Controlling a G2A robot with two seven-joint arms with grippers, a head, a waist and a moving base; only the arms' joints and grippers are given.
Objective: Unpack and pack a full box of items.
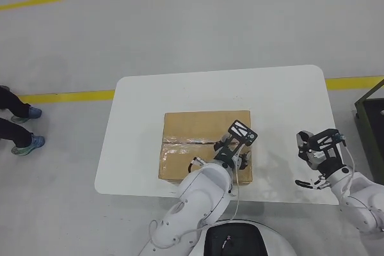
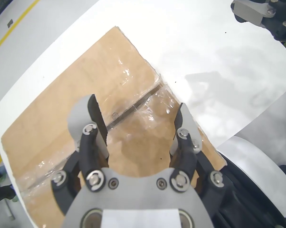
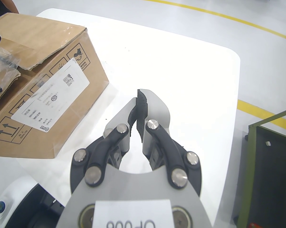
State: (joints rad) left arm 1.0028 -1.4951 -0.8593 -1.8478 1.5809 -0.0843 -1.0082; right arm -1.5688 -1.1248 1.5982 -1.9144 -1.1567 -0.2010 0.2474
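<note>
A brown cardboard box [image 1: 198, 144] lies in the middle of the white table [image 1: 281, 96], its top flaps closed and covered with clear tape along the seam [image 2: 135, 106]. My left gripper [image 1: 238, 144] hovers open just above the box's right end, its fingers straddling the taped seam [image 2: 139, 112]. The right wrist view shows the box's side with a white label [image 3: 50, 93] and a crumpled flap edge. My right gripper [image 3: 139, 105] is shut with nothing in it, held over the table's right front corner [image 1: 317, 157], apart from the box.
Bare table surface lies behind and to the right of the box. A dark green cart [image 1: 377, 128] stands on the floor past the table's right edge. A person's legs [image 1: 13, 121] are on the floor far to the left. Yellow floor lines run behind the table.
</note>
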